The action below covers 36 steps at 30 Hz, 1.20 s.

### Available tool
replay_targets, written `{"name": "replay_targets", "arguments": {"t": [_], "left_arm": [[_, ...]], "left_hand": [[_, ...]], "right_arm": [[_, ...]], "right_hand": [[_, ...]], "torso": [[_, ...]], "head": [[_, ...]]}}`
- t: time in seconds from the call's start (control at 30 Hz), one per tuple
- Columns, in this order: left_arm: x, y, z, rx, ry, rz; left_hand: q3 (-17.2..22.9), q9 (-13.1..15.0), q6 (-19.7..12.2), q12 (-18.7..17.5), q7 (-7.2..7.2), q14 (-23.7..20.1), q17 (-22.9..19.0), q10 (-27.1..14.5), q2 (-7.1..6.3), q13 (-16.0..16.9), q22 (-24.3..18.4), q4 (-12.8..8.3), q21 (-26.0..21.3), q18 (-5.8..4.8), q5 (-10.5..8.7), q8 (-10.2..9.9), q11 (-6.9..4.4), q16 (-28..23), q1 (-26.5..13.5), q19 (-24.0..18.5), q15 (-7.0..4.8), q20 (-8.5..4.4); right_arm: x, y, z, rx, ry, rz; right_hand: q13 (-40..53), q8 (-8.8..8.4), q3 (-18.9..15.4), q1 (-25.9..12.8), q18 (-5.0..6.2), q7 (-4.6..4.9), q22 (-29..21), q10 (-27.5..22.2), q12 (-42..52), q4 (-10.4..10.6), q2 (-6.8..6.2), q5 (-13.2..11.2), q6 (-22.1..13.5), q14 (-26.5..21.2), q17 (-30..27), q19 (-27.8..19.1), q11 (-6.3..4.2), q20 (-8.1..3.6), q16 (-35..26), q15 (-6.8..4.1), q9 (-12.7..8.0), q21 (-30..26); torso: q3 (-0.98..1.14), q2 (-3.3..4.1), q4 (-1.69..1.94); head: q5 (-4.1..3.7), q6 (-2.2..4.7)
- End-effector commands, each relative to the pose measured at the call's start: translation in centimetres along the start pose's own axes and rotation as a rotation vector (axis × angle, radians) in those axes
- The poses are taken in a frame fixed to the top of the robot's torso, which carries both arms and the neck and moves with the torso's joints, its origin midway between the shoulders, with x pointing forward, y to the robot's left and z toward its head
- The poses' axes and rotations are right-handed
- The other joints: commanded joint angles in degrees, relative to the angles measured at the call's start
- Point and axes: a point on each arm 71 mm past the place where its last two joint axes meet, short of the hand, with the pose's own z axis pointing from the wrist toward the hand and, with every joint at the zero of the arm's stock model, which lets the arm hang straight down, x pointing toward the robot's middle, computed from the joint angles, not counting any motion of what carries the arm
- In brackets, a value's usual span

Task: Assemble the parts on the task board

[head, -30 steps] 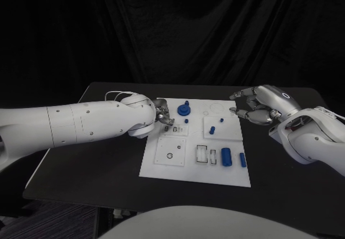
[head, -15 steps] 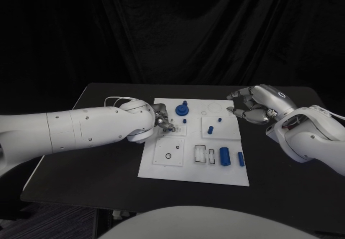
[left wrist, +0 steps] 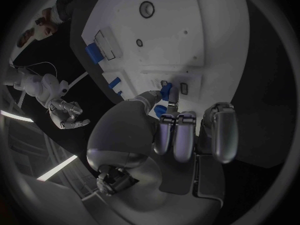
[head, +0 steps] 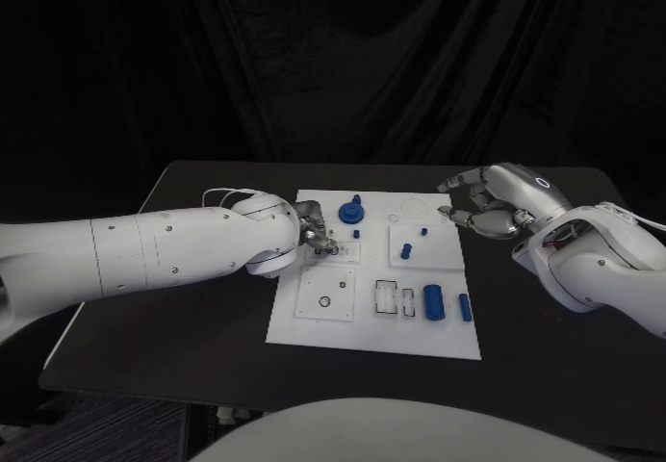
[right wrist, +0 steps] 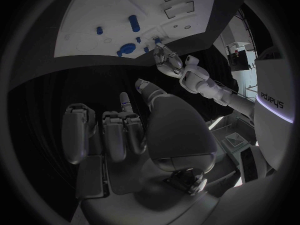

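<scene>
The white task board lies mid-table. My left hand rests over its upper left part and pinches a small blue part between thumb and fingertips, right at the small slots. On the board stand a round blue part, a blue peg, a large blue cylinder and a smaller one. My right hand hovers just off the board's upper right edge, fingers loosely bent and holding nothing.
A black ring and rectangular slots sit in the board's lower half. Bare black table surrounds the board on both sides, with its front edge close below.
My left hand's fingertips have shifted a little across the board with the small blue part. The right hand has barely moved.
</scene>
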Motion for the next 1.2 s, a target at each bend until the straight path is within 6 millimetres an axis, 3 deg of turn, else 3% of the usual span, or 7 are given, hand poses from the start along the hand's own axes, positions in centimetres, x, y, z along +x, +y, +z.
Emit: {"name": "replay_targets", "arguments": {"t": [0.03,0.7,1.2], "left_arm": [[1.04,0.02,0.12,-0.003,0.049,-0.011],[1.15,-0.39,0.22,0.008,0.048,-0.016],[0.92,-0.23,0.23,0.011,0.026,-0.030]], "left_hand": [[3.5,0.0,1.2,0.2,-1.36,6.1,15.1,5.8,0.05,15.0,11.3,-3.1,-0.4,0.64,-0.12,-0.3,-0.42,0.2,-0.3,1.3,-0.44,-0.39],[3.7,0.1,1.2,0.2,-1.36,6.1,15.1,5.8,0.11,15.0,11.1,-3.1,-0.8,0.73,-0.02,-0.5,-0.44,0.2,-0.4,1.2,-0.47,-0.42],[4.0,0.1,1.2,0.2,-1.35,6.1,15.1,5.8,0.17,15.0,11.1,-3.2,-0.9,0.76,0.12,-0.6,-0.44,0.2,-0.5,1.1,-0.49,-0.45]], "right_arm": [[0.05,-0.20,0.02,0.022,0.004,0.001],[0.30,-0.39,0.12,0.029,0.014,-0.001],[0.52,-0.56,0.08,0.036,0.022,0.003]], "right_hand": [[14.4,0.23,0.4,0.5,1.17,-0.03,11.6,5.4,-0.4,0.1,0.12,0.2,0.5,6.1,15.1,0.7,0.46,0.42,0.1,0.42,-0.1,-0.2],[14.3,0.21,0.4,0.6,1.26,-0.01,11.5,5.3,-0.4,0.1,0.12,0.4,0.6,6.1,15.1,0.5,0.49,0.45,0.1,0.44,-0.1,-0.5],[14.2,0.19,0.5,0.7,1.29,0.03,11.5,5.2,-0.5,0.1,0.14,0.5,0.6,6.1,15.1,0.5,0.53,0.47,0.1,0.47,-0.2,-0.7]], "torso": [[-0.02,0.00,-0.01],[-0.01,0.00,-0.02],[-0.01,-0.02,0.00]], "head": [[0.05,0.01],[0.09,0.01],[-0.30,0.01]]}}
